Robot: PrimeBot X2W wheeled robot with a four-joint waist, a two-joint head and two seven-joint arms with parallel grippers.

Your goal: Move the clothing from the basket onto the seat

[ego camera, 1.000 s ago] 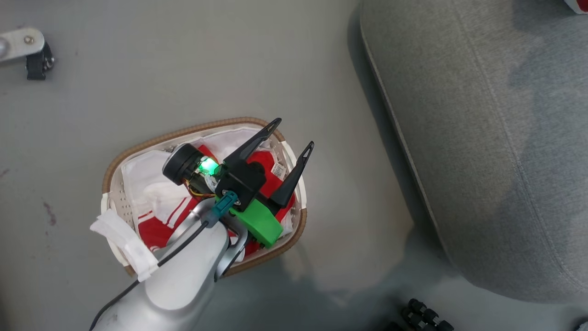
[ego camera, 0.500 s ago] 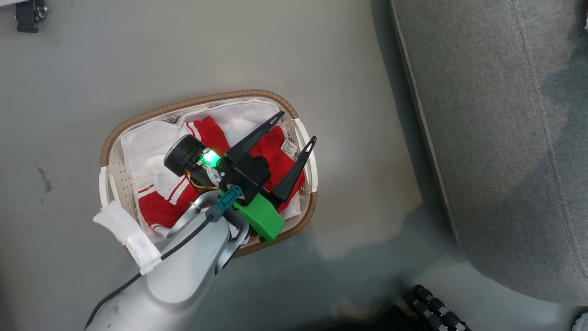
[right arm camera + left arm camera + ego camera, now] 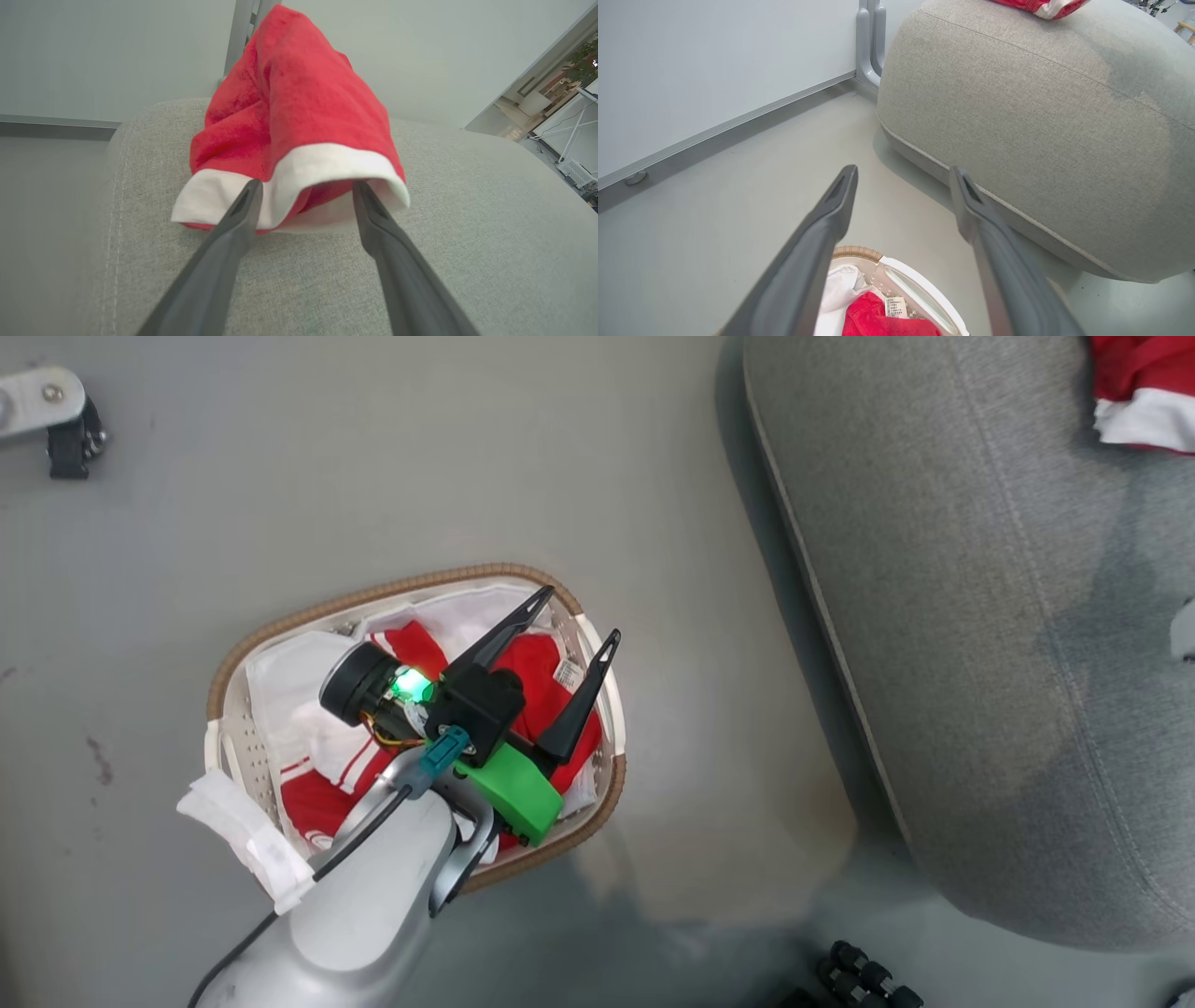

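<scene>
1. Red fabric with white stripes, the clothing [image 3: 532, 658], lies crumpled in the basket [image 3: 392, 586] on top of the white liner [image 3: 299, 681]. It sits mostly toward the basket's right end and near side. A small printed label [image 3: 565, 674] shows on it close to the right rim.
2. A white strip fixed to the left arm hangs over the rim at the basket's near left corner.
3. The basket stands on the grey floor [image 3: 373, 448], to the left of the seat [image 3: 980, 663], with a strip of bare floor between them.
4. The left gripper [image 3: 576, 616] hovers above the basket's right end. Its jaws are released and spread wide, with nothing between them.
5. In the left wrist view, the left gripper [image 3: 903, 171] points toward the seat's [image 3: 1041, 116] front edge. The basket's brown rim [image 3: 857, 252] and the clothing [image 3: 873, 319] lie below its fingers.
6. A separate red garment [image 3: 1139, 364] with a white band lies on the seat near its far right corner.
7. In the right wrist view this red garment [image 3: 289, 102] rises in a soft peak on the seat [image 3: 467, 233], its white hem facing the camera.
8. The right gripper [image 3: 306, 184] has its jaws released and wide apart, with both tips at the white hem. The cloth is not pinched, and I cannot tell whether the tips touch it.
</scene>
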